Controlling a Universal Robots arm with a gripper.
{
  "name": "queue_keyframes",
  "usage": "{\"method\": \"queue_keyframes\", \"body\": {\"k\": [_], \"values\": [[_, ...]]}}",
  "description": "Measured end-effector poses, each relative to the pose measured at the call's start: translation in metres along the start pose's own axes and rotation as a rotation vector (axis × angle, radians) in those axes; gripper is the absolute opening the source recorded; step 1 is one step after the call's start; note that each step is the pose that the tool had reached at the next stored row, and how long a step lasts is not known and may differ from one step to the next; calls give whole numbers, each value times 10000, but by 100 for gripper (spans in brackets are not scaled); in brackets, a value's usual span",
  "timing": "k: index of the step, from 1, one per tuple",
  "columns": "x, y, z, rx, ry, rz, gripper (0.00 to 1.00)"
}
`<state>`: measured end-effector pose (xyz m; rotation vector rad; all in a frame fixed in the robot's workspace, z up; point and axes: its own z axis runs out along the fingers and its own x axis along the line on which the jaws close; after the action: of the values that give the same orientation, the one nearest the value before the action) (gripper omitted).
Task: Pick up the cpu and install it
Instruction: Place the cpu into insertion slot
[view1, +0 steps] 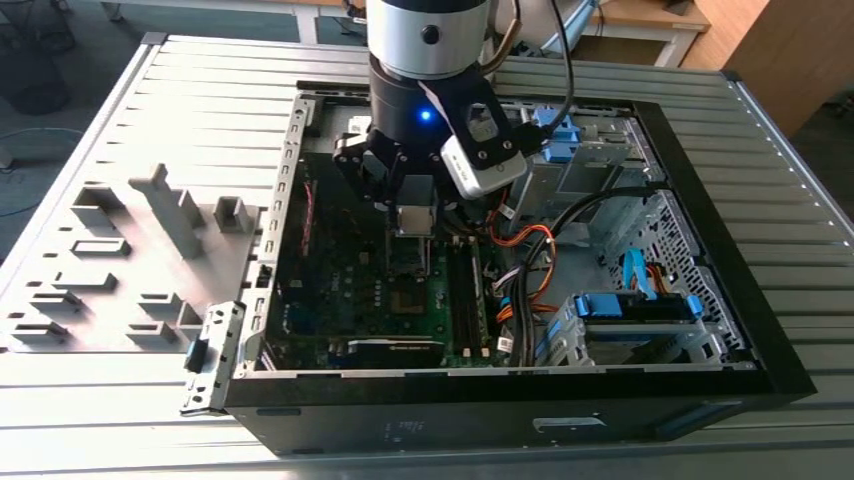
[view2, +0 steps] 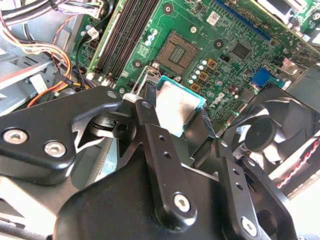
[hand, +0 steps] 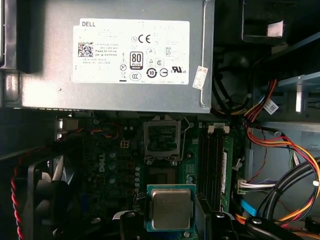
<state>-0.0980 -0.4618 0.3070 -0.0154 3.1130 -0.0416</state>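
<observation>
The cpu (hand: 171, 207), a small square chip with a dull silver top and green edge, is clamped between the black fingers (hand: 131, 222) of my gripper (hand: 171, 220). It hangs above the green motherboard (view2: 235, 30) inside the open computer case (view1: 707, 330). The open cpu socket (hand: 161, 137), a dark square frame with a metal rim, lies a short way off from the chip and holds nothing. In the second wrist view the cpu (view2: 177, 105) is tilted between the fingers (view2: 147, 117), short of the socket (view2: 179, 50). In the exterior view my gripper (view1: 414, 210) holds the cpu (view1: 414, 220) over the board's middle.
A grey power supply (hand: 115, 55) with a white label stands beyond the socket. Memory slots (hand: 215, 160) and orange and black cables (hand: 280, 145) run beside it. A black fan (view2: 270, 130) sits by the board. A grey fixture plate (view1: 120, 270) lies at the exterior view's left.
</observation>
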Motion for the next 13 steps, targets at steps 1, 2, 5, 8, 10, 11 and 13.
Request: {"method": "queue_keyframes", "body": {"k": [1,2,5,8,10,11,13], "values": [[0,0,11,5,0,0,47],[3,1,23,27,0,1,47],[4,2,56,104,2,-3,47],[4,2,57,103,2,-3,47],[5,2,60,102,1,-3,47],[6,2,66,99,-2,-2,47],[9,2,78,108,0,-3,47]]}}
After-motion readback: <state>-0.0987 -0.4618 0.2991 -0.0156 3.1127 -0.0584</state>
